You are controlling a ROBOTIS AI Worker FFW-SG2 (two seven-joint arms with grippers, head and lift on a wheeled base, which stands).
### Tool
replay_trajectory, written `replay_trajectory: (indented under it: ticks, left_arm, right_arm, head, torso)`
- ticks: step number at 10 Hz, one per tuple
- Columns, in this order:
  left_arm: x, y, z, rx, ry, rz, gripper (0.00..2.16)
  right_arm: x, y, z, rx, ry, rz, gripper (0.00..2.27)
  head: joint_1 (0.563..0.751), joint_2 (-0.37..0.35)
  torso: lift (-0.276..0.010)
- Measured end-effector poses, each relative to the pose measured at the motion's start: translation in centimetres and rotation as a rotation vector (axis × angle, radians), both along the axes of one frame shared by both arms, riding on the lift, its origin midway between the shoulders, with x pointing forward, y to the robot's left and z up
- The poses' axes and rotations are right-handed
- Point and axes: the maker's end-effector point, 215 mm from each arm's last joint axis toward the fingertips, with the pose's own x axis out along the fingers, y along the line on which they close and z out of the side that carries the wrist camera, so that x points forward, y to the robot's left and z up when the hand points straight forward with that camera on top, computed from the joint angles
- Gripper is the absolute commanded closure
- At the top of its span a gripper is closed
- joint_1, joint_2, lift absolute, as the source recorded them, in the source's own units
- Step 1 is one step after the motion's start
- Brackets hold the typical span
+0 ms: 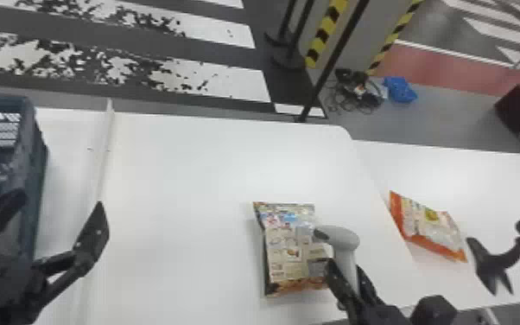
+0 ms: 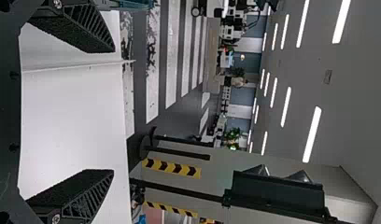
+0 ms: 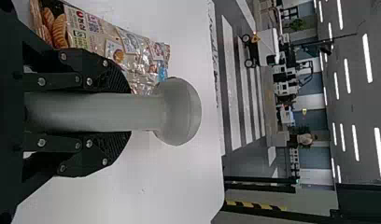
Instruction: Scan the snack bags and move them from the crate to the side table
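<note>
snack bag point(image 1: 287, 250), likely light, crinkly and slippery, lies on the white table point(image 1: 177, 186) by the scanner point(image 1: 344, 240) clenched in the right gripper point(image 1: 349, 274); the left gripper point(image 1: 61, 203), spread and empty, should pinch a sealed end gently, sparing fragile contents.

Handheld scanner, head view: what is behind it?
Behind the handheld scanner are the right side of the beige snack bag and the white table. Whatever the scanner and the right pincer cover of them cannot be seen.
</note>
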Motion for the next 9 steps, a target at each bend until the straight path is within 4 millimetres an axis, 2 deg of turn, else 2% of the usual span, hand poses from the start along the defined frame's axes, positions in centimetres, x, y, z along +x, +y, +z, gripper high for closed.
replay_trajectory:
  ticks: [6,9]
  left_arm:
    - [-0.2,0.0,-0.1,-0.002,0.005,-0.012,0.07]
    - [-0.4,0.0,-0.1,-0.003,0.004,-0.012,0.07]
  right_arm:
    - [-0.5,1.8,-3.6,-0.023,0.084,0.046,2.24]
    - [-0.6,1.8,-4.5,-0.019,0.106,0.047,2.24]
  head:
    - [0.695,-0.35]
    - [0.695,-0.35]
  torso:
    - [-0.087]
    - [-0.087]
